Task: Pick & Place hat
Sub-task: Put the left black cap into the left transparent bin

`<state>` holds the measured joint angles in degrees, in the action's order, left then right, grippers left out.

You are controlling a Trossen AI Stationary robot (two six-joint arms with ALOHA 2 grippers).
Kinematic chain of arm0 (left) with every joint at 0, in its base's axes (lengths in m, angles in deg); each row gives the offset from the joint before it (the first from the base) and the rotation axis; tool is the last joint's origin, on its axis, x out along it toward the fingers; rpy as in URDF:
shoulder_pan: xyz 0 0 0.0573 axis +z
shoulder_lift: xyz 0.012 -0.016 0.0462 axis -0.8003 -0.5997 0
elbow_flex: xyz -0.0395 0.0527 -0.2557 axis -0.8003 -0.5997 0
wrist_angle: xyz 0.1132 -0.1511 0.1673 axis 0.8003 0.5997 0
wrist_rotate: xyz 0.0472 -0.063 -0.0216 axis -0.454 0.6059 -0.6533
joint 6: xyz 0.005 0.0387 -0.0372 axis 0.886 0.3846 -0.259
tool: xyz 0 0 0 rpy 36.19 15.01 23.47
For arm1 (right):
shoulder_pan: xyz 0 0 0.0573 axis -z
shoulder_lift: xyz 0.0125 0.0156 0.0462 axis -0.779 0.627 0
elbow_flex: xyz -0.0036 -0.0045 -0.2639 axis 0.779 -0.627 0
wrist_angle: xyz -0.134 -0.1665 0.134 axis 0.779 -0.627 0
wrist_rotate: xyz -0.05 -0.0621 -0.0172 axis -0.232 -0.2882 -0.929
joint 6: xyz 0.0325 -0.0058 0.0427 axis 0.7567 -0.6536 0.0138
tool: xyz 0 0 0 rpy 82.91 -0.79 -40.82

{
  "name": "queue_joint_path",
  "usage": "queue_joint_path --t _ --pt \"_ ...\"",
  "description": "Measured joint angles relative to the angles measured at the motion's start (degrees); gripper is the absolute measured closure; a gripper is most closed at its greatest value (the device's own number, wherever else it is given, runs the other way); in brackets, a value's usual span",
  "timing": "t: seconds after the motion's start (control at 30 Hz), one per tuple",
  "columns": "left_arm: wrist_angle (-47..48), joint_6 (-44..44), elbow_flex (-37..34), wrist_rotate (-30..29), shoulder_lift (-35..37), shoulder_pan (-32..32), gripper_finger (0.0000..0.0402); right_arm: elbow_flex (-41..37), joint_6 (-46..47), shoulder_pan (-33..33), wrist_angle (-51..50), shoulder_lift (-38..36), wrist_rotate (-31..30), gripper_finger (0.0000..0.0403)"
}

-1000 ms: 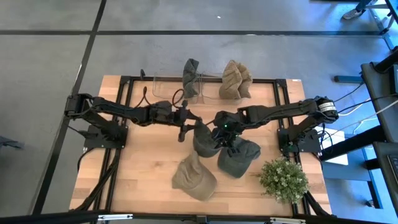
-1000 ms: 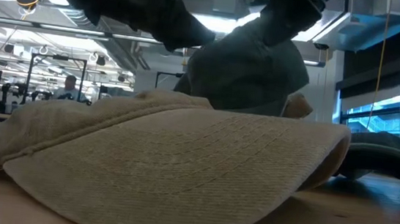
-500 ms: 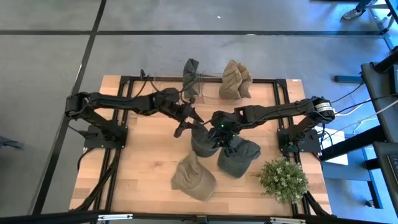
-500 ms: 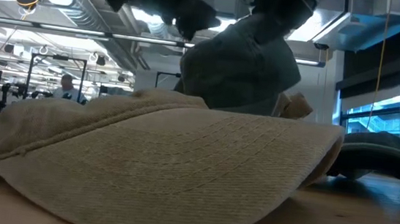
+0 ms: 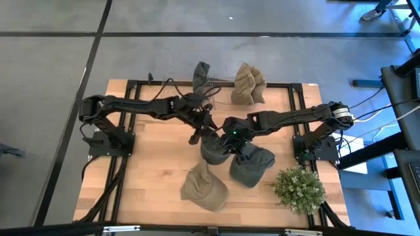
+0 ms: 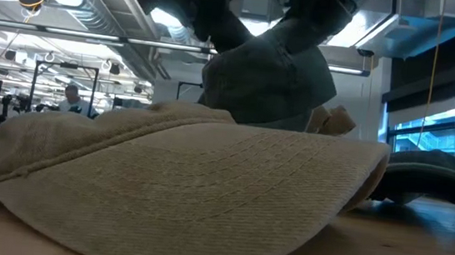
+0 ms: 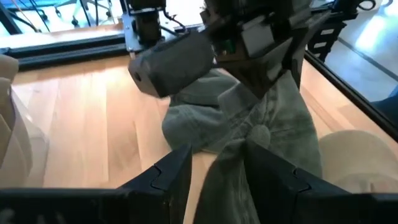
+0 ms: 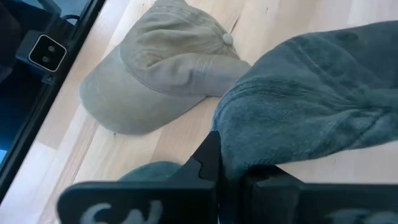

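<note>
A grey-green hat (image 5: 213, 149) hangs at mid-table between my two grippers. My right gripper (image 5: 228, 136) is shut on its upper part. My left gripper (image 5: 202, 134) comes in from the table's left, a fold of the hat between its fingers. In the low view the hat (image 6: 270, 77) hangs behind a tan hat (image 6: 188, 191) that hides its lower end. A dark green hat (image 5: 252, 165) lies crown up on the table, right of the held one. My left gripper has a fold of the hat's cloth (image 7: 217, 180) loose between its two fingers, which come slanting down from the table's left. The fold fills only part of the gap between them. My right gripper pinches a bunched fold of the hat's cloth (image 8: 239, 149) from above, slanting in from the right. The hat hangs below the fingers; whether its lower end touches the table I cannot tell.
The tan hat (image 5: 203, 187) lies near the front edge. Two more hats (image 5: 201, 78) (image 5: 248, 85) hang on a wire rack at the far edge. A potted plant (image 5: 298, 190) stands at the near right corner. Bare wood (image 5: 151, 164) lies at the near left.
My left gripper has turned and stays at the hat. The hanging hat has shifted a little toward the table's left.
</note>
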<state>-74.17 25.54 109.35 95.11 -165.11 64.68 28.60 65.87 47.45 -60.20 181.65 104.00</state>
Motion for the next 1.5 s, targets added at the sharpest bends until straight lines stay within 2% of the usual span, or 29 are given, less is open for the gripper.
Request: queue_joint_path --t 0.13,0.3,1.2,1.33,1.5 --pt "1.11 -0.62 0.02 0.93 -0.38 -0.03 0.0261 0.0 0.0 0.0 -0.96 0.0 -0.16 0.039" --pt "0.81 -3.02 0.07 6.45 -0.23 -0.04 0.0261 0.0 0.05 0.0 -1.69 0.0 -3.31 0.0389" --pt "0.84 -3.13 0.07 6.16 -0.23 -1.87 0.0261 0.0 -0.02 0.02 -0.91 0.0 -4.17 0.0389" --pt "0.82 -3.14 0.07 5.9 -0.23 -2.21 0.0273 0.0 0.0 0.02 -0.67 0.0 -4.17 0.0389" --pt "0.83 -3.13 0.07 5.93 -0.23 -2.23 0.0312 0.0 0.0 0.02 -0.68 0.0 -4.17 0.0389"
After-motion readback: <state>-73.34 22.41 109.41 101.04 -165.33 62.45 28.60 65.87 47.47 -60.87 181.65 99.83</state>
